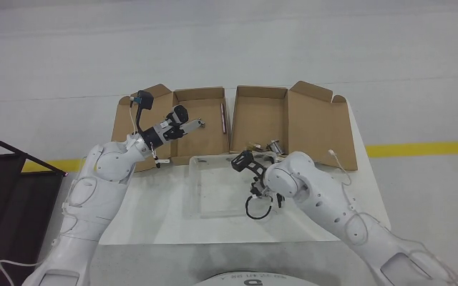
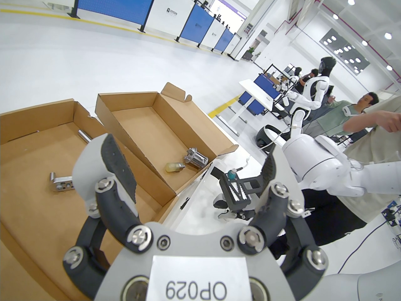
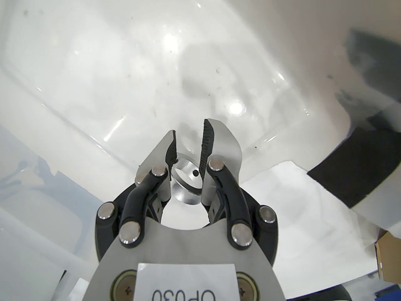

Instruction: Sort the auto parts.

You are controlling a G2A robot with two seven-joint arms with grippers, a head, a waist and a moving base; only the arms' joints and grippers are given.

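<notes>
My right gripper (image 3: 190,128) is shut on a silver metal ring (image 3: 185,186) with a black edge, just above the clear plastic tray (image 3: 94,64). From above, that gripper (image 1: 259,200) and the ring (image 1: 257,209) are at the tray's right side. My left gripper (image 2: 194,170) is open with nothing between its fingers, and it hangs over the left cardboard box (image 1: 204,107). That box (image 2: 37,145) holds a metal block (image 2: 61,183) and a thin rod (image 2: 84,134). In the right box (image 2: 138,123) lie a ribbed metal cylinder (image 2: 196,158) and a small yellowish part (image 2: 174,166).
The two open boxes stand side by side at the table's back, flaps raised, with the right box (image 1: 261,118) behind the tray (image 1: 207,211). A white cable (image 1: 336,159) lies near the right edge of the table. The table's front strip is bare white.
</notes>
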